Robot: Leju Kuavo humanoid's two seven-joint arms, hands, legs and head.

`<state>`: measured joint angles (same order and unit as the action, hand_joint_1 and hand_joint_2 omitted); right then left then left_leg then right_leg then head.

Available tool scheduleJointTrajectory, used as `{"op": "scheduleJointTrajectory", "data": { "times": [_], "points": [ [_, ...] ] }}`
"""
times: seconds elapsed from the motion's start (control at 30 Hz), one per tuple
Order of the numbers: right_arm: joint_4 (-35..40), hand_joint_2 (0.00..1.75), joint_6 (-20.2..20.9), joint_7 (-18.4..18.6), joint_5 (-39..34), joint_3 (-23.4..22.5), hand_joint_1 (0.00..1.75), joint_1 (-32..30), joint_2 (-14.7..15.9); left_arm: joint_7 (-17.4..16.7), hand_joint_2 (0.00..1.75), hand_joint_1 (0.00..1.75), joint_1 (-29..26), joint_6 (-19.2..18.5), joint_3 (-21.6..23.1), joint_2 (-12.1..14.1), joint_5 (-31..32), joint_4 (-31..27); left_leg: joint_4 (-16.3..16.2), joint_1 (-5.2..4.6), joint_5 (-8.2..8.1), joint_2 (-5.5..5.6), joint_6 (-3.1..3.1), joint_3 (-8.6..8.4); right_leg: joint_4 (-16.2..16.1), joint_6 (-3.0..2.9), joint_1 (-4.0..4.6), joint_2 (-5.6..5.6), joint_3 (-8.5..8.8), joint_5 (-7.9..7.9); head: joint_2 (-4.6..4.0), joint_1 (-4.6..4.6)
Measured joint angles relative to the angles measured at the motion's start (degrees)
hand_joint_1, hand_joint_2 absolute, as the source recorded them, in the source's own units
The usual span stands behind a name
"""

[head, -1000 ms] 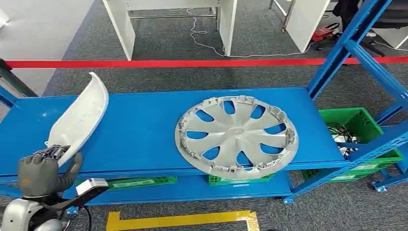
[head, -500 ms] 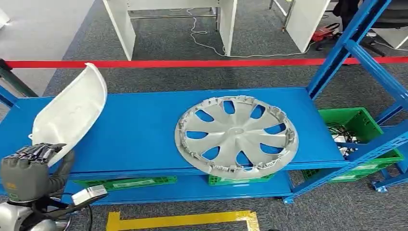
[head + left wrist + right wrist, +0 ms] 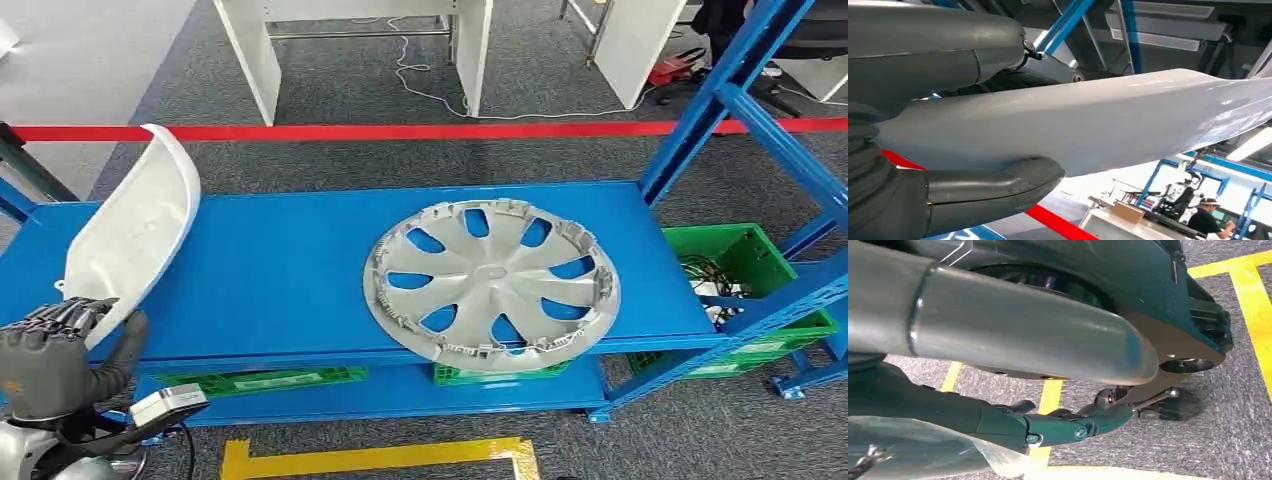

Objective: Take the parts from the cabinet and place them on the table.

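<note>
We see the left hand (image 3: 48, 352) at the lower left of the head view, its fingers and thumb wrapped around the lower end of a long, curved white plastic panel (image 3: 132, 232), which it holds tilted, with the far end raised toward the red barrier belt stretched above the floor beyond. In the left wrist view the thick grey thumb (image 3: 993, 187) presses against the underside of the same white panel (image 3: 1088, 120), and the upper part of the hand bears on the other face, so the panel is clamped between them. The panel hangs over the left end of the blue shelf (image 3: 290, 270); we cannot tell whether its lower edge touches the shelf surface. Further right on that shelf lies a silver wheel cover (image 3: 492, 283), flat, its near rim reaching the shelf's front edge. Green crates (image 3: 262, 379) sit on the lower level under the shelf, and another green crate (image 3: 752, 262) stands to the right behind the blue uprights. In the right wrist view we see dark fingers (image 3: 1083, 427) of the right hand over grey carpet with yellow floor tape (image 3: 1258, 310), and we cannot tell how that hand is set.
</note>
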<state>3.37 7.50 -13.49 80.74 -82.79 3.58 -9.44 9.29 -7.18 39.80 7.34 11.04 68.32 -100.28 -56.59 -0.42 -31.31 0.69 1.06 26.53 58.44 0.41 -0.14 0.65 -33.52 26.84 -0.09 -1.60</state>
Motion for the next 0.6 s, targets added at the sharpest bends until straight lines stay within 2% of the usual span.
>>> {"op": "scheduleJointTrajectory", "data": {
  "times": [0.6],
  "points": [
    [0.00,0.00,0.00,0.00,0.17,0.00,0.00,0.05,0.00,-0.18,1.75,1.75,-0.02,0.00,-0.07,0.26,0.88,0.13,0.00,0.00,0.00,0.00,0.00,0.00,0.00,0.00,0.00,0.00,0.00,0.00,0.00,0.02]
  ]
}}
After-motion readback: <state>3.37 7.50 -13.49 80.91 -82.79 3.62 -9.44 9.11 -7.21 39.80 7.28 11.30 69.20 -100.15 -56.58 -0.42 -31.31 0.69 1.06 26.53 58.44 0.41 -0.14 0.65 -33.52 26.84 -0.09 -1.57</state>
